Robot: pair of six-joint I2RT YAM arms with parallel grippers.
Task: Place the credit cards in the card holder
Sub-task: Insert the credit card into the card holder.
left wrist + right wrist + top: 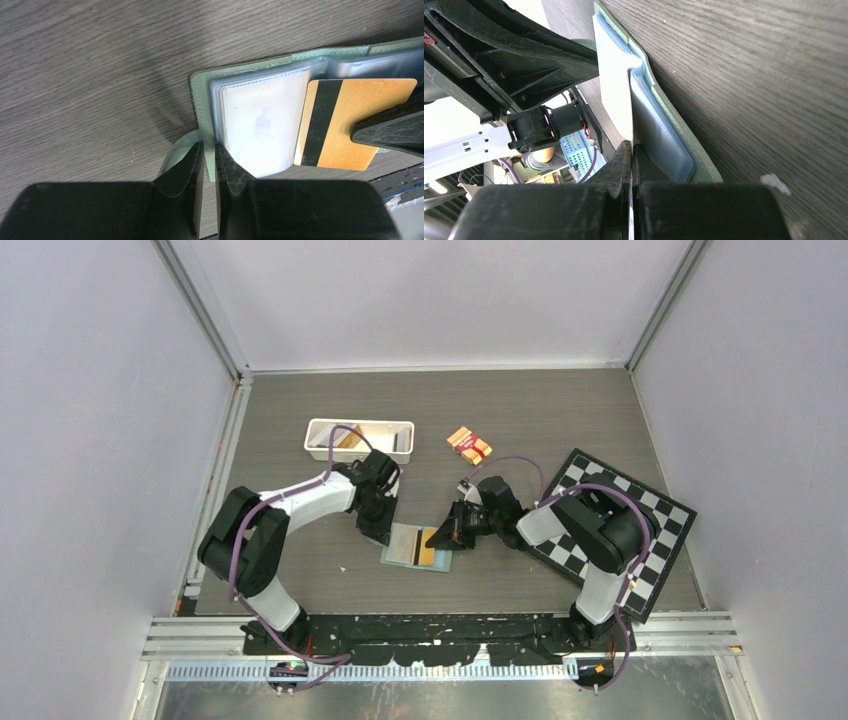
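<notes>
The sage-green card holder [202, 100] lies open, a gold-tan credit card [360, 115] across its clear pockets.

My card holder [202, 100] is sage green outside with cloudy blue-grey pockets. The credit card [370, 125] is gold-tan crossed by one black stripe, and the table [100, 60] is dark grey-brown wood grain. My left gripper [209, 150] and right gripper [631, 147] are black, my left arm [300, 502] white and black with purple cables, and beyond are a white tray [311, 438], an orange-and-red banded packet [468, 443] and a black-and-white checkered board [585, 465].
</notes>
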